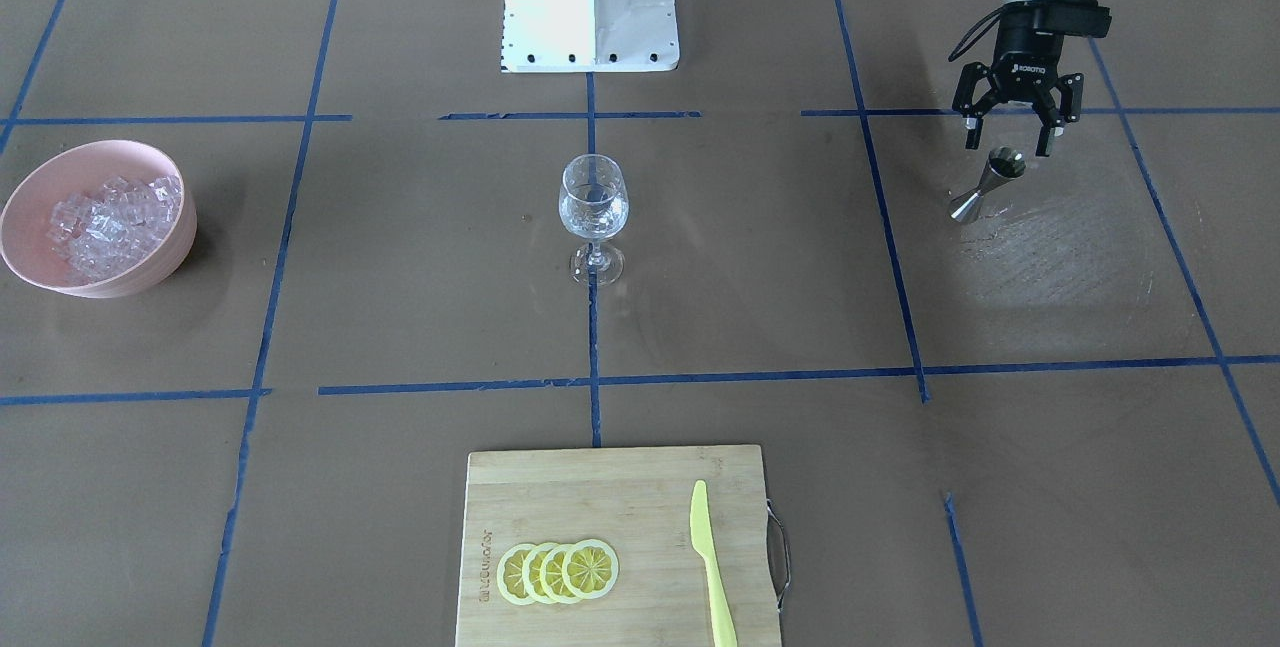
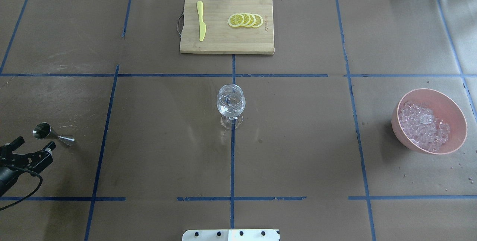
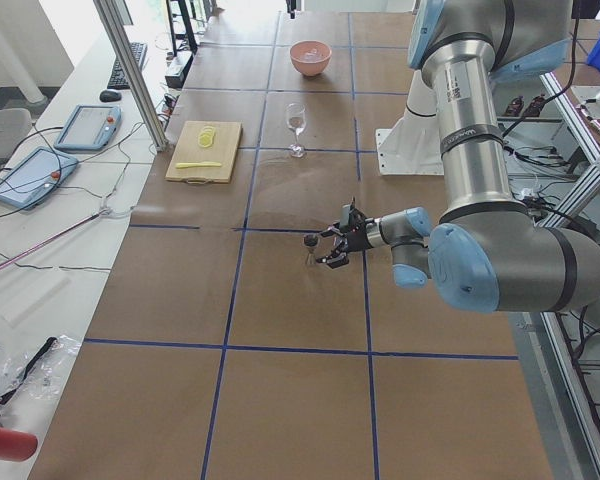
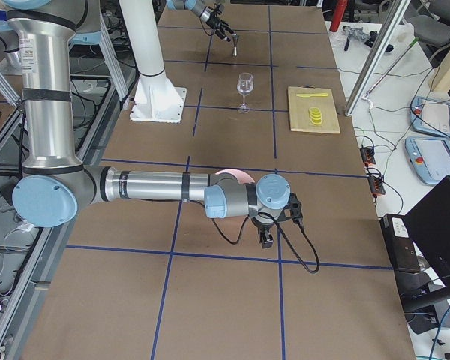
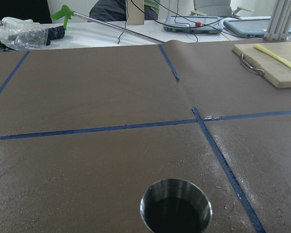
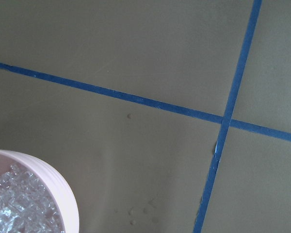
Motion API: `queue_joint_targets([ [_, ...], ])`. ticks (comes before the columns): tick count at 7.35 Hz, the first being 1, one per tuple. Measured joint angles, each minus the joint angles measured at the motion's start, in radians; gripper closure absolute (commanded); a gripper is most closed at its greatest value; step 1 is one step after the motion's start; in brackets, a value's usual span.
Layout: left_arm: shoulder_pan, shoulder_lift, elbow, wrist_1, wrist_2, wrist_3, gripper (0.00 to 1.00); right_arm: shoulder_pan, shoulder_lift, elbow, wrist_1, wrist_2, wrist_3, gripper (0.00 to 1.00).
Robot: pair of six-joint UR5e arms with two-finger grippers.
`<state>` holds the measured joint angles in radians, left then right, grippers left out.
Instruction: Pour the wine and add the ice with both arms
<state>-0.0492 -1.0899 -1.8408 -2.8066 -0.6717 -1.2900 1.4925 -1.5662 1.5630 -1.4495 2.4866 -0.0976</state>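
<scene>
Steel jigger (image 1: 988, 185) stands upright just ahead of the left pincer (image 1: 1008, 142), which gapes wide, empty.

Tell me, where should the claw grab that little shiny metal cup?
Probably at its narrow waist. The metal cup stands upright and flares at top and bottom, so the pinched middle should stop it slipping. The open left claw hangs close behind it, on the robot's side; coming in from there, one finger each side, looks easiest.
</scene>
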Motion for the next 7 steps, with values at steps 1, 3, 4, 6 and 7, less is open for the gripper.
queue_joint_targets([
  [1, 0.004, -0.022, 0.026, 0.0, 0.009, -0.004, 0.01, 0.0, 0.0, 0.0, 0.0, 0.0, 0.0, 0.0],
  [3, 0.006, -0.054, 0.064, -0.002, 0.028, -0.006, 0.02, 0.0, 0.0, 0.0, 0.001, 0.0, -0.001, 0.0],
  [4, 0.006, -0.078, 0.09, -0.002, 0.041, -0.006, 0.02, 0.0, 0.0, 0.0, 0.001, 0.0, -0.001, 0.0],
  [6, 0.005, -0.126, 0.14, -0.004, 0.058, -0.005, 0.1, 0.0, 0.0, 0.0, 0.001, 0.0, -0.001, 0.0],
  [7, 0.005, -0.144, 0.158, -0.005, 0.064, -0.005, 0.11, 0.0, 0.0, -0.001, 0.001, 0.0, -0.002, 0.0],
])
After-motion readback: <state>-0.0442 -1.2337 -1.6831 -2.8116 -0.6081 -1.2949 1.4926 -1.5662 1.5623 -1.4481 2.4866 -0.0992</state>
